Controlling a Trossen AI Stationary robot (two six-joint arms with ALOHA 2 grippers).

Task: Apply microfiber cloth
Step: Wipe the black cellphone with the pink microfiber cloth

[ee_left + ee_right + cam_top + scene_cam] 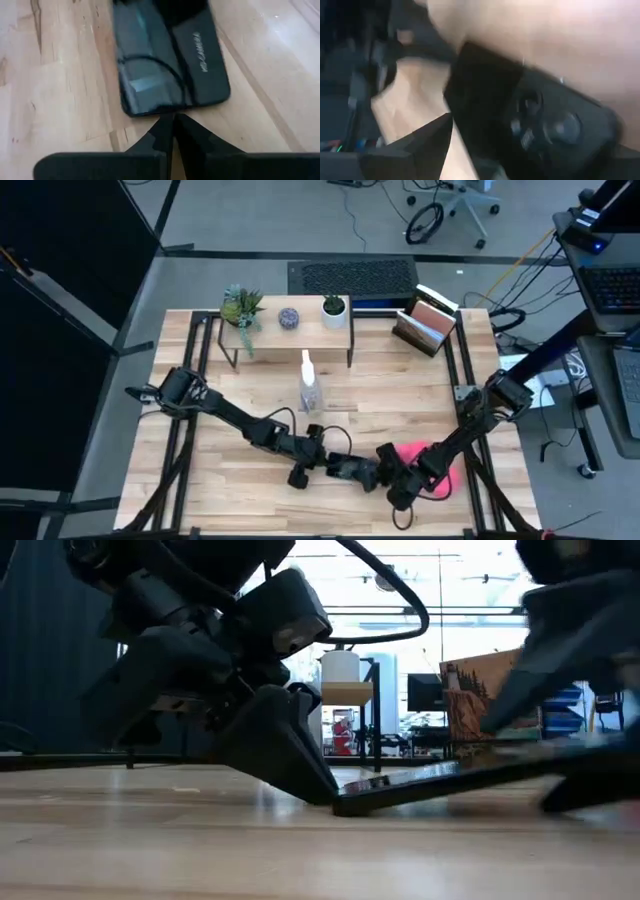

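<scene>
While both arms reach low toward the bench's (pixel 200 480) near middle, the left gripper (pixel 172 131), fingers pressed together, touches the black smartphone's (pixel 165 55) edge. Right fingers: cannot tell. The microfiber cloth (pixel 415 452) lies under the right arm.

Lab: office chair (pixel 462 202), floor cables (pixel 425 222)

A black smartphone (pixel 167 55) is tilted with one end raised off the wooden table (pixel 60 100), its near edge touching the left gripper's (pixel 172 131) closed jaws.
</scene>
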